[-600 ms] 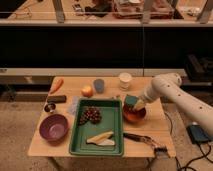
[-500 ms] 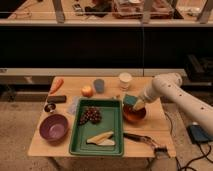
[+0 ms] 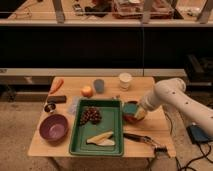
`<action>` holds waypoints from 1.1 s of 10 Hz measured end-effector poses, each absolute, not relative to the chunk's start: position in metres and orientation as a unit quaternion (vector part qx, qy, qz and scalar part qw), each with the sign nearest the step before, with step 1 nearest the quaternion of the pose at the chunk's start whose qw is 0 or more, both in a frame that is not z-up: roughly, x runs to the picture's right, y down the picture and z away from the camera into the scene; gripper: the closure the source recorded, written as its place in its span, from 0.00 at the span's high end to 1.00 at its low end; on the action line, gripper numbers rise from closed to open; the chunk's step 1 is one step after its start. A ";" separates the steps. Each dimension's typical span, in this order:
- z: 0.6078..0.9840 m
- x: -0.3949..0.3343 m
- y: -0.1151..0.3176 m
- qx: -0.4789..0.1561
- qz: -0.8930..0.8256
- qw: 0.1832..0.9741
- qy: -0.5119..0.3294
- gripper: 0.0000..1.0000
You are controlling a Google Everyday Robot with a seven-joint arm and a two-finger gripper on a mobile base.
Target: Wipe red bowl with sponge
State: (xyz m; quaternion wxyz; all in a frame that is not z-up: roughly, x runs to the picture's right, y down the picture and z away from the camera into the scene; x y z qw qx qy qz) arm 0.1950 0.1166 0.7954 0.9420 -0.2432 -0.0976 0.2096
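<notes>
pincer (image 3: pixel 140 113) at red bowl (image 3: pixel 127 119), grip cannot tell | sponge (image 3: pixel 130 107) at pincer | green tray (image 3: pixel 113 122) adjacent

The jaws hang at the right of the tabletop (image 3: pixel 151 85). Just left of them lies a green tray (image 3: pixel 113 125) holding grapes (image 3: pixel 91 116); far left, a purple bowl (image 3: pixel 53 127); behind them, a white cup (image 3: pixel 125 80).
</notes>
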 end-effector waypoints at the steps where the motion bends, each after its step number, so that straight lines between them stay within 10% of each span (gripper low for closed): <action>1: 0.797 0.196 0.125 -0.249 0.209 0.941 -0.092 0.00; 11: 0.833 0.251 0.073 -0.201 0.274 0.939 -0.056 0.00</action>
